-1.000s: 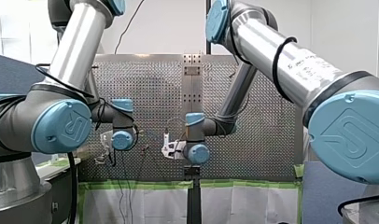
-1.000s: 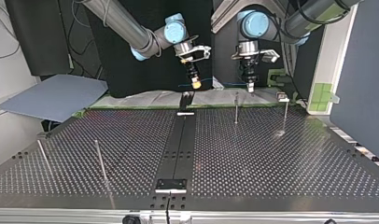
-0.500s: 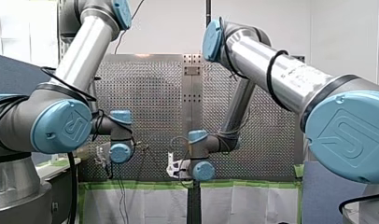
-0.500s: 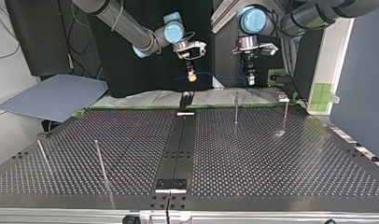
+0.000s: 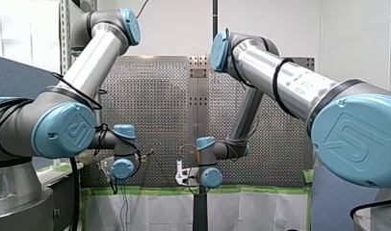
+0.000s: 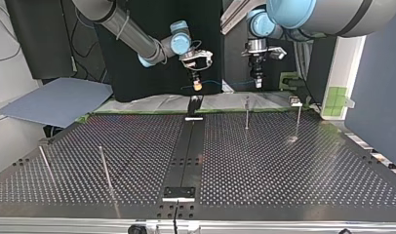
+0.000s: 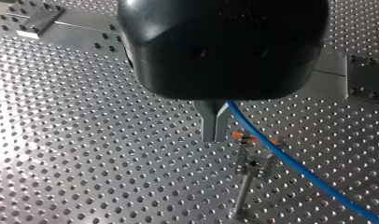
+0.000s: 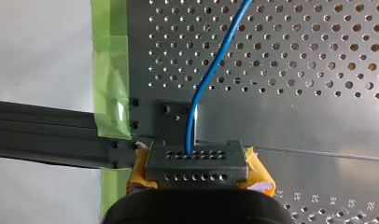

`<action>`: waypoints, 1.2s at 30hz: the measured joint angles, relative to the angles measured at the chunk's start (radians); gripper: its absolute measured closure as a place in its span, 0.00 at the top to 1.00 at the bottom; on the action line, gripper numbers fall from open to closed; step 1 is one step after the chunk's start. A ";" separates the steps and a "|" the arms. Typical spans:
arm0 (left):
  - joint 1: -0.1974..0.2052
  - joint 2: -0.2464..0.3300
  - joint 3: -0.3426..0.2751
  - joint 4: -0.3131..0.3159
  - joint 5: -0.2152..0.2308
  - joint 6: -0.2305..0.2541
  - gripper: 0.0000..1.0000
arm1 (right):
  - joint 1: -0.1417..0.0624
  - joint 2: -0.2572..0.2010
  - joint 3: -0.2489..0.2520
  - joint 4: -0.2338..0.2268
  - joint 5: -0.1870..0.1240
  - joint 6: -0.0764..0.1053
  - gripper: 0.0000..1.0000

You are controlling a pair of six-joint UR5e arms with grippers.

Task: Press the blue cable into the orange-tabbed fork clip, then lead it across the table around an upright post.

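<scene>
The blue cable (image 7: 295,169) leaves my left gripper (image 7: 214,131), whose metal fingers are shut on it, and runs off past the orange-tabbed fork clip (image 7: 253,153). The clip stands on a thin stem just beside and below those fingers, and the cable passes over it, not seated in it. In the right wrist view my right gripper (image 8: 194,156), with yellow pads, is shut on the cable (image 8: 201,88), which leads away over the perforated plate. In the top view my right gripper (image 6: 197,87) and my left gripper (image 6: 257,80) hang above the table's far edge, with the cable (image 6: 225,83) strung between them.
Two upright posts (image 6: 246,113) (image 6: 298,117) stand at the top view's far right, and two leaning rods (image 6: 105,168) (image 6: 46,163) at its near left. A black rail (image 6: 186,151) runs down the middle. Green tape (image 8: 110,70) lines the plate's edge.
Both arms are still by the top view's far edge with the cable between them; in the front view both wrists have come lower. Both grippers stay shut.
</scene>
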 joint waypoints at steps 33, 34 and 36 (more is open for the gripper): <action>0.137 -0.279 0.087 -0.007 0.144 0.072 0.00 | -0.040 -0.003 -0.052 0.040 -0.009 -0.057 0.00; 0.136 -0.291 0.087 -0.015 0.148 0.080 0.00 | -0.039 -0.003 -0.056 0.040 -0.011 -0.058 0.00; 0.133 -0.301 0.087 -0.031 0.154 0.093 0.00 | -0.038 -0.003 -0.065 0.042 -0.016 -0.058 0.00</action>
